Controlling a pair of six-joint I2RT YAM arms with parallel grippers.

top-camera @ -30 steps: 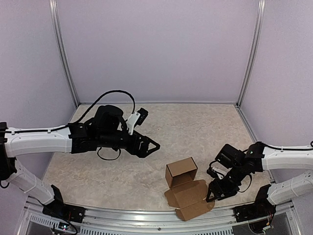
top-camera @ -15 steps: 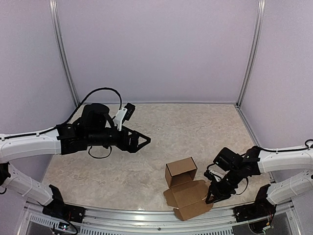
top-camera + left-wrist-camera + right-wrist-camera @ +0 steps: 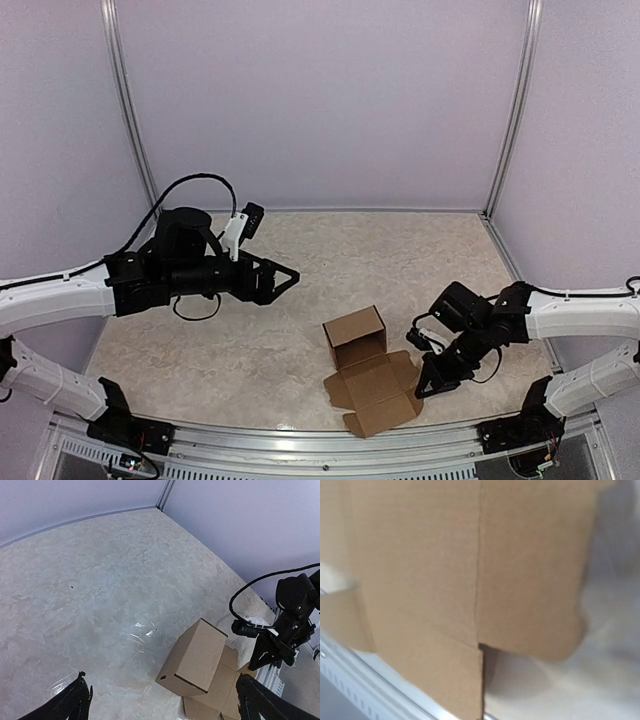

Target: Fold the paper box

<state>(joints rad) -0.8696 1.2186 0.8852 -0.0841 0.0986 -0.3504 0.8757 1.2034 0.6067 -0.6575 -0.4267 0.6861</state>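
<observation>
The paper box (image 3: 355, 338) is brown cardboard, its cube-like body standing near the front middle of the table. Its open flaps (image 3: 375, 395) are spread flat toward the front rail. The right gripper (image 3: 424, 386) is shut and low, its tip against the right edge of the spread flaps. In the right wrist view the cardboard (image 3: 445, 555) fills much of the frame and hides the fingers. The left gripper (image 3: 290, 272) hangs open above the table, left of and behind the box. In the left wrist view the box (image 3: 197, 655) lies between and beyond its wide fingers.
The front metal rail (image 3: 300, 440) runs just below the flaps. Purple walls and two upright corner posts (image 3: 130, 110) close the marbled table (image 3: 400, 260) at the back and sides. The right arm (image 3: 295, 600) shows at the right of the left wrist view.
The right gripper has shut and moved left, and the box with its flaps has slid left with it. The left arm has drawn back slightly to the left.
</observation>
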